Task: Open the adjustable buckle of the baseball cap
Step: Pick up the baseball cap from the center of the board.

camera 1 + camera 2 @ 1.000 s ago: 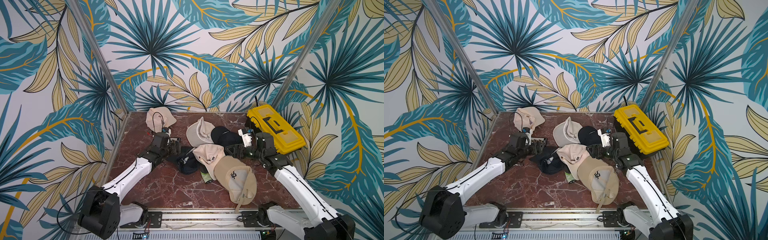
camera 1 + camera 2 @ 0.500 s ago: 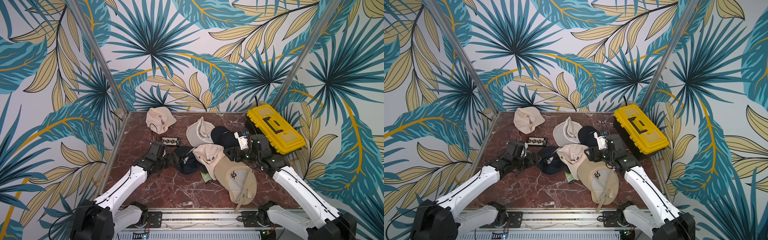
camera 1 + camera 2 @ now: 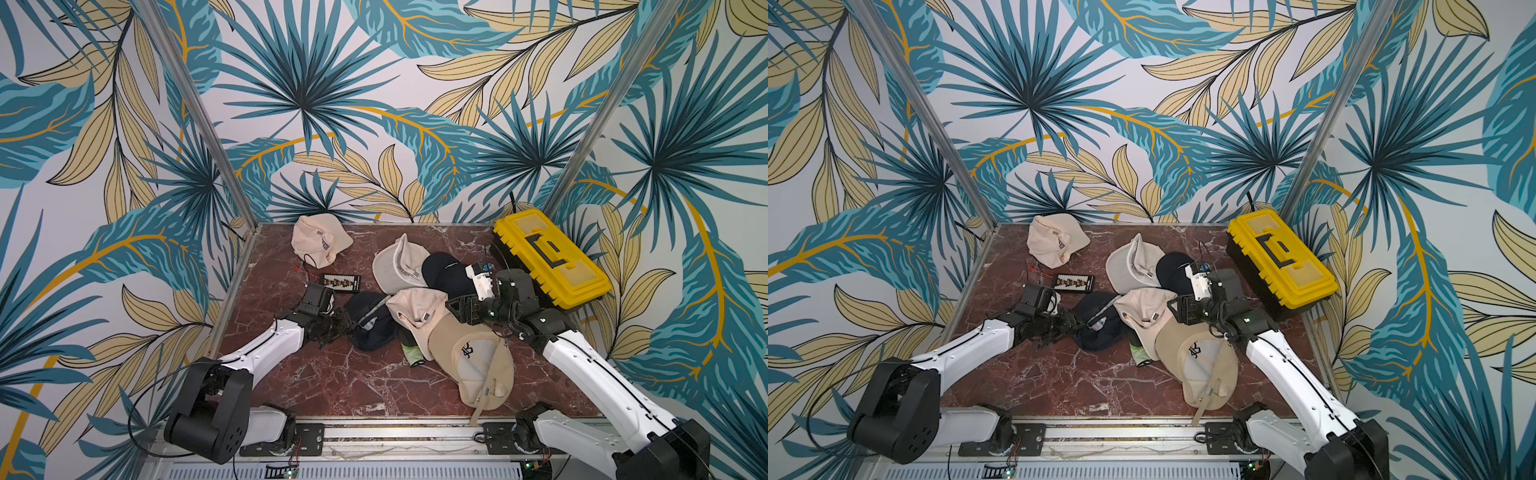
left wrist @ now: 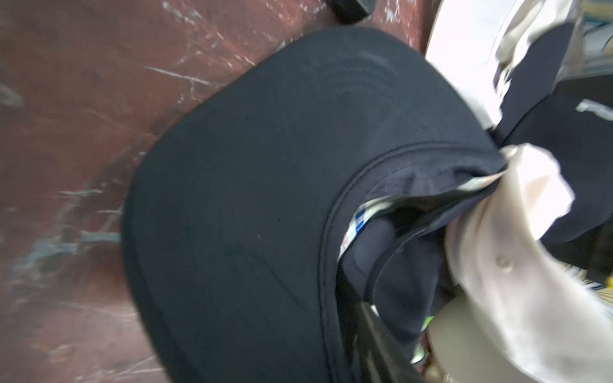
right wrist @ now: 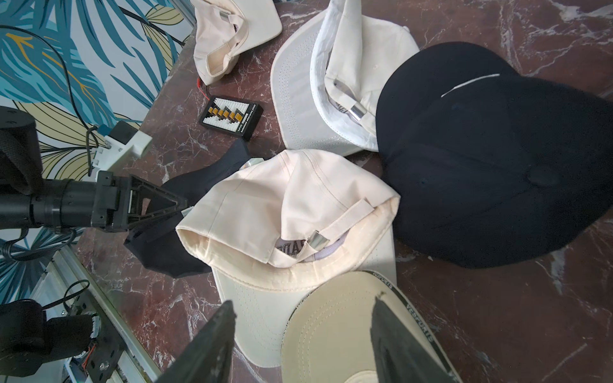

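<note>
The dark cap [image 3: 376,336], touching the cream cap [image 3: 409,303], is met at its brim by the left claw [image 3: 345,325]; whether it is gripped cannot be told. The right claw [image 5: 303,298] is held open beside the cream cap. Probably the buckle must be exposed next.

Both arms reach toward the middle, the left gripper [image 5: 183,207] low with jaws narrowed, the right gripper [image 5: 303,300] higher and spread wide.

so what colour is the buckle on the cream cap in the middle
Shiny silver metal; the buckle on the cream cap shows best in the right wrist view.
</note>
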